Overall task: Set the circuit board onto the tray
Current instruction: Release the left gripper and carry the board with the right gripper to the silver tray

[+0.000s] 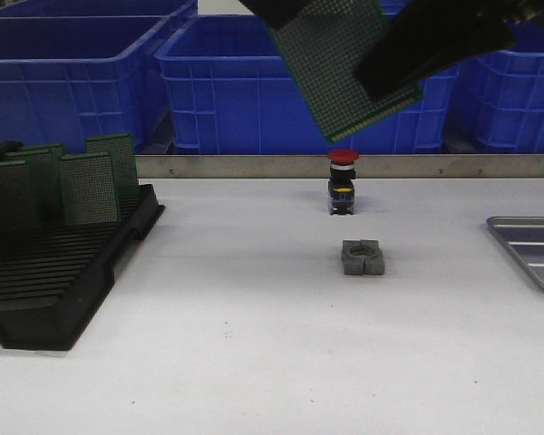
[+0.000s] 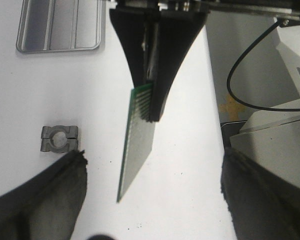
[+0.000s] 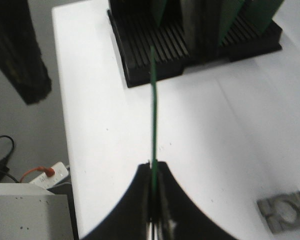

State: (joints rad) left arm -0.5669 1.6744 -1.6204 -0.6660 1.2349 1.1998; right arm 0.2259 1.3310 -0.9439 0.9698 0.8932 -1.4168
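From the front view, the right end effector (image 1: 390, 77) was clenched on the green perforated circuit board (image 1: 335, 63), which hung tilted high above the white worktop (image 1: 254, 344), around 12 o'clock from the small grey metal clamp block (image 1: 363, 257). The flat silver-grey ribbed metal tray (image 1: 535, 254) lay at 3 o'clock from that block, half cut off by the frame edge and well apart from the board. I judged the carry risky: the grip looked to sit near one corner, so a quick swing could twist the board out.

In the left wrist view, the left end effector (image 2: 152, 152) was released, its dark fingers (image 2: 55, 200) spread wide with the board's free end hanging between them. If that arm pulled away crookedly, I thought a finger could clip the board and lever it in the other grip. The tray was bare, with nothing to snag on.

In the right wrist view, the board ran edge-on out of the clenched pads, only a narrow strip caught. Beyond it sat the black slotted plastic rack (image 3: 155, 65) of upright boards. I reckoned a tilted descent could land one corner on the tray's rim and leave the board propped half outside.
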